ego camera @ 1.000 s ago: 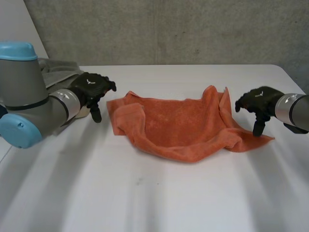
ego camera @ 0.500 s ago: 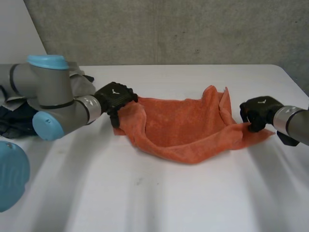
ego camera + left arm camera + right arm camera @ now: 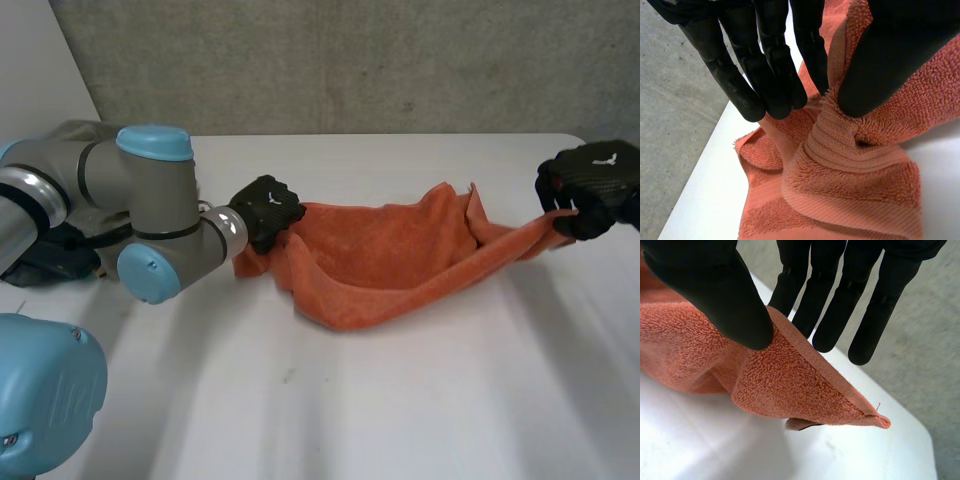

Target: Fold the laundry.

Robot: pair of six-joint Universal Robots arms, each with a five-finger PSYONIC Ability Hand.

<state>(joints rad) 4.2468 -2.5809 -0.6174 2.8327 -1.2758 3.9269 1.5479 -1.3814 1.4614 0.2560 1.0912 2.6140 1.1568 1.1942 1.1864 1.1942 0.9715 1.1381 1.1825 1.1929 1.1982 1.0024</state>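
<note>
Two hands pinch your orange towel (image 3: 390, 255), sagging across the desk's (image 3: 400, 400) far half, between thumb and fingers: left hand (image 3: 268, 212) at its left corner, right hand (image 3: 592, 183) holding its right corner raised.

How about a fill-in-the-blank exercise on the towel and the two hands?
The towel is coloured ____. The left hand and the right hand each pinch it between fingers and ____. The table beneath is ____.
Missing words: orange; thumb; white.
</note>
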